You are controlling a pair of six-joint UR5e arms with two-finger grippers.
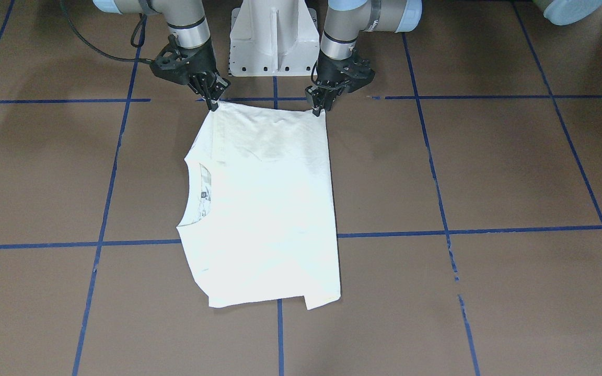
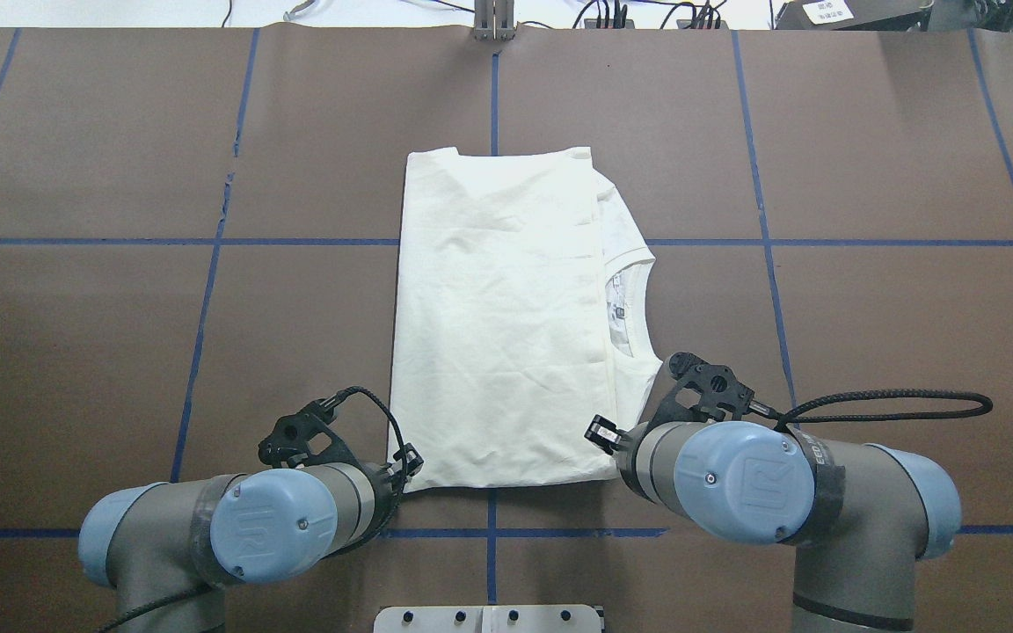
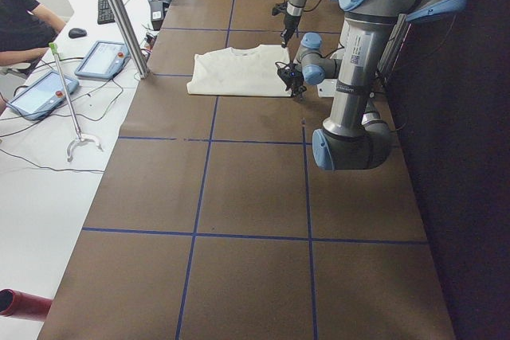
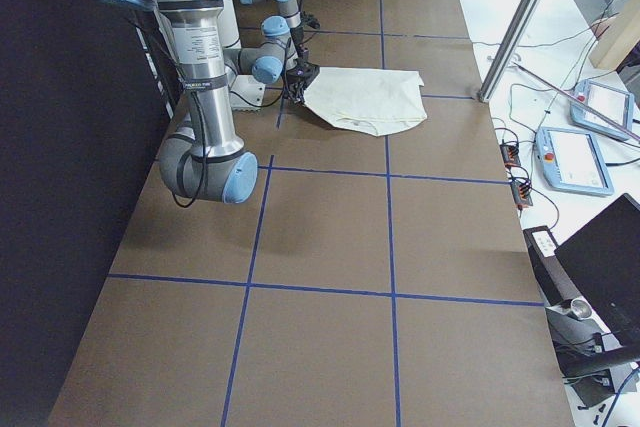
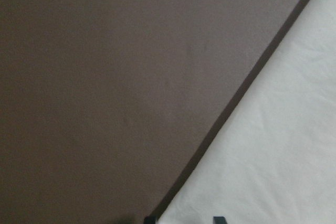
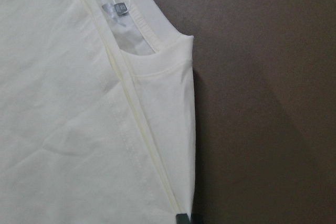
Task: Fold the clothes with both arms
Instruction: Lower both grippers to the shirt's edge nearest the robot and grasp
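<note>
The cream-white shirt (image 1: 264, 209) lies folded on the brown table, plain reverse up; the cat print is hidden. Its neckline with a small label (image 2: 619, 309) points to the robot's right. My right gripper (image 1: 212, 102) is shut on the shirt's near right corner, seen in the right wrist view (image 6: 189, 217). My left gripper (image 1: 319, 108) is part open at the near left corner, seen in the overhead view (image 2: 408, 470). The near edge is raised a little off the table between them. The left wrist view shows the shirt (image 5: 273, 156) with a shadow under its edge.
The white pedestal (image 1: 273, 36) stands just behind the grippers. Blue tape lines (image 2: 207, 290) grid the table. Beyond the far edge are a metal post (image 3: 119, 13) and tablets.
</note>
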